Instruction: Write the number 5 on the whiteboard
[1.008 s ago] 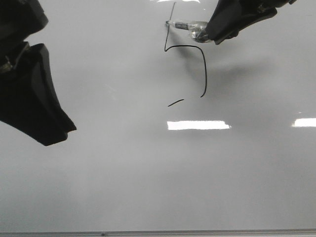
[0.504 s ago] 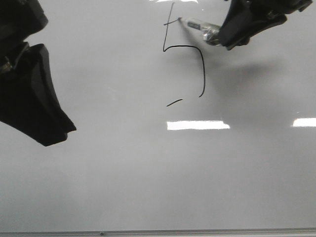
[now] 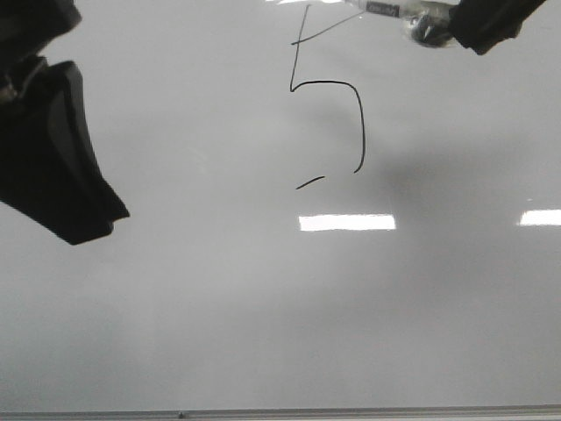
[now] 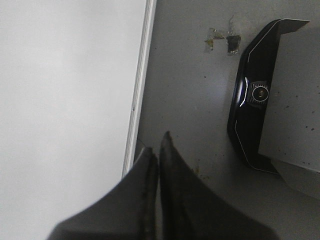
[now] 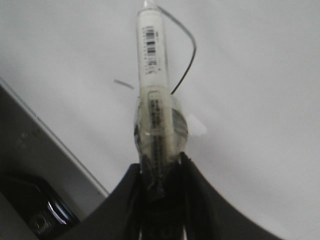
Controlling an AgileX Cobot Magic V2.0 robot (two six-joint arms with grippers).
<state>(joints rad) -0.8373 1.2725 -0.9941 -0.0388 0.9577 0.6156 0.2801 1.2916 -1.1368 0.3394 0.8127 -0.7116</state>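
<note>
The number 5 [image 3: 361, 123] is a thin black line figure at the far middle of the whiteboard [image 3: 263, 307]. It has a stem, a slanted top bar, a rounded belly and a short detached tail dash. My right gripper [image 3: 456, 31] is shut on a taped white marker [image 3: 394, 10] at the far right end of the top bar. In the right wrist view the gripper [image 5: 160, 160] holds the marker [image 5: 152, 55], whose tip sits by a curved stroke [image 5: 187, 45]. My left gripper [image 3: 88, 230] hovers at the left, shut and empty; its fingertips [image 4: 165, 142] are together.
The board's thin metal frame [image 3: 280, 412] runs along the near edge and shows in the left wrist view [image 4: 142, 75]. Beyond it lies a grey tabletop with a black curved device [image 4: 250, 100]. White glare patches [image 3: 346, 223] lie on the board.
My right gripper moved right and away with the marker, and the slanted top bar appeared from the stem. My left arm shifted slightly left.
</note>
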